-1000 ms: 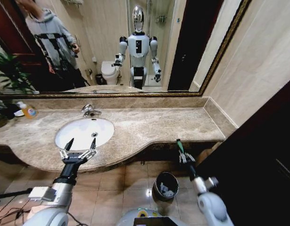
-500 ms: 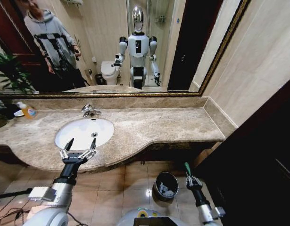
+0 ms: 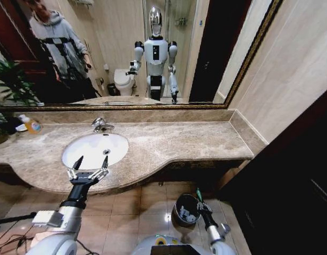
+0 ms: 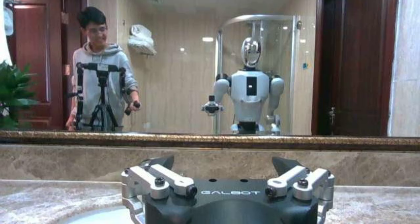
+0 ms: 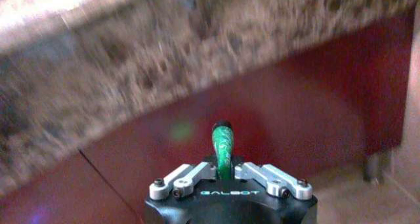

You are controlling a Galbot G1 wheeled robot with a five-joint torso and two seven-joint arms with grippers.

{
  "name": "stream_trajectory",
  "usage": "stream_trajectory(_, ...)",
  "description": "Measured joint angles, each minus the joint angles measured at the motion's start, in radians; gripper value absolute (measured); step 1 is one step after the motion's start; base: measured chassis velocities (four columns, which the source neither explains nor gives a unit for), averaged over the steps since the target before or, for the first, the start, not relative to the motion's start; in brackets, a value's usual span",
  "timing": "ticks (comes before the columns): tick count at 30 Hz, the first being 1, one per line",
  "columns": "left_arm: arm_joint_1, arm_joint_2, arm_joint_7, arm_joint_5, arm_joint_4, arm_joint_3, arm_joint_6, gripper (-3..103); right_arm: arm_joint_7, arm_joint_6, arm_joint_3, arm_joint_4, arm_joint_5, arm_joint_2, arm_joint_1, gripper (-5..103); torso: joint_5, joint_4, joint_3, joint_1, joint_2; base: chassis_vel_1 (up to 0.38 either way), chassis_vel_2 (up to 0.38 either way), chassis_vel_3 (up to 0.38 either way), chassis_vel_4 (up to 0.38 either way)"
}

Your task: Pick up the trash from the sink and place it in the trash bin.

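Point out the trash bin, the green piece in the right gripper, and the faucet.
trash bin (image 3: 179, 204): head view, on its dark rim.
green piece (image 5: 224, 140): right wrist view, on its shaft above the closed fingers.
faucet (image 3: 99, 125): head view, on the chrome body.

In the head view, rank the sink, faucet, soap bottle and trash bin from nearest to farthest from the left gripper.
1. Sink, just beyond the open left gripper.
2. Faucet, behind the basin.
3. Soap bottle, far left by the mirror.
4. Trash bin, on the floor beside the right gripper.
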Motion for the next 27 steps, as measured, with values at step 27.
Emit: stream_trajectory(27, 0.0, 0.0, 0.0, 0.0, 0.0, 0.0, 0.0, 100, 0.014, 0.046, 0.032, -0.893, -0.379, -0.006, 0.463, 9, 0.0, 0.0, 0.0, 0.0, 0.0, 0.0, 0.0, 0.0, 0.0)
